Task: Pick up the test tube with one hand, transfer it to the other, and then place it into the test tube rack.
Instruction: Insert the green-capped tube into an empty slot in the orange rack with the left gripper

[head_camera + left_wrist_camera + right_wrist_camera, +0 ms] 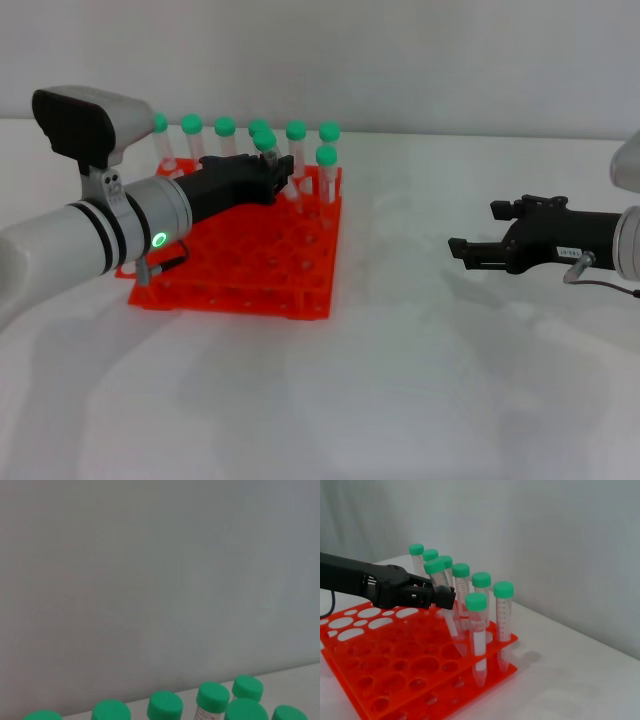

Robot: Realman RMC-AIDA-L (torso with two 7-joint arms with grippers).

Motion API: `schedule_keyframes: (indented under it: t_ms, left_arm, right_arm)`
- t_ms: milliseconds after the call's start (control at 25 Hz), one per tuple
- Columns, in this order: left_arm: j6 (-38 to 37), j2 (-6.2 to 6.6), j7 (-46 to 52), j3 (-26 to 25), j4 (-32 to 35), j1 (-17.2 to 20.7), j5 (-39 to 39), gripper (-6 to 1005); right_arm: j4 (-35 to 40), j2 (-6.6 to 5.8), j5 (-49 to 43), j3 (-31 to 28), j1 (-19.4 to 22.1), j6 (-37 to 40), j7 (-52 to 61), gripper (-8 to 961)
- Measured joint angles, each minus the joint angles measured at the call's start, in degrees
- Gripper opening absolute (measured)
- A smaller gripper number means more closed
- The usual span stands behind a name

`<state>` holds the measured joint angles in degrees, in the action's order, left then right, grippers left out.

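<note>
My left gripper [276,176] hangs over the far side of the orange test tube rack [250,272] and is shut on a green-capped test tube [265,141]. In the right wrist view the left gripper [445,596] holds that tube [448,620] tilted just below its cap. The tube's lower end reaches down into a hole of the rack [380,680], in the second row from the back. My right gripper [473,228] is open and empty, low over the table to the right of the rack.
Several other green-capped tubes [225,127] stand upright in the rack's back row, and one more [326,156] stands in front of them at the right end. Their caps [163,705] fill the lower edge of the left wrist view. A pale wall stands behind the white table.
</note>
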<state>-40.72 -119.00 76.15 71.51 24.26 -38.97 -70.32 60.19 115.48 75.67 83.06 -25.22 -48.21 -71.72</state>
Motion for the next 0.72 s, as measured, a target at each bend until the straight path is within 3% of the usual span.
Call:
schedule_keyframes:
  t_ms: [640,720]
  left_arm:
    - [0.2,0.08,-1.5,1.7,-0.9,-1.7,0.1,248]
    - [0.1,0.09,-1.7,1.8,-0.5,-1.5,0.2,481]
  right_arm:
    - [-0.5,0.01,0.0,0.0,-0.2,0.7,0.1,852]
    - [-0.7,0.01,0.0,0.0,-0.2,0.8,0.1,851]
